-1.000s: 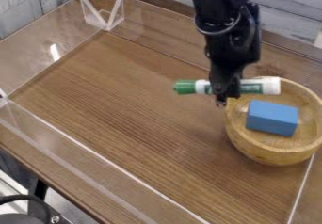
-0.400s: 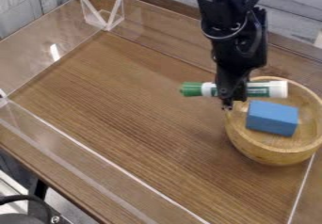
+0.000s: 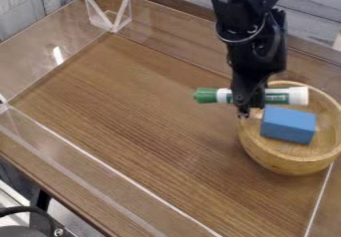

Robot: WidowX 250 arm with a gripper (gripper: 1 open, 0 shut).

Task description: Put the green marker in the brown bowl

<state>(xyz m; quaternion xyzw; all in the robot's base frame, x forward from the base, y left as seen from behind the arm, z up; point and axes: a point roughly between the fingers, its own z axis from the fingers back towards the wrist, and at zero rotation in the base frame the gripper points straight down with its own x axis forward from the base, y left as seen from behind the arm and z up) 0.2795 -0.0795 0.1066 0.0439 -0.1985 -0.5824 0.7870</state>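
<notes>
Jaws of the black gripper (image 3: 248, 103) pinch the slim white-and-green marker (image 3: 217, 96) crosswise, level, over the round wooden brown bowl (image 3: 280, 152)'s ten o'clock rim. Released here, I'd guess it strikes the rim or blue rectangular block (image 3: 289, 124) and rolls out.

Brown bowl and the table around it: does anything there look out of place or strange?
Only one thing stands out: a blue block already lies inside the brown bowl, where the green marker should go. The marker is held level in the shut tool, near the bowl's rim. Nothing looks spilled or damaged.
</notes>
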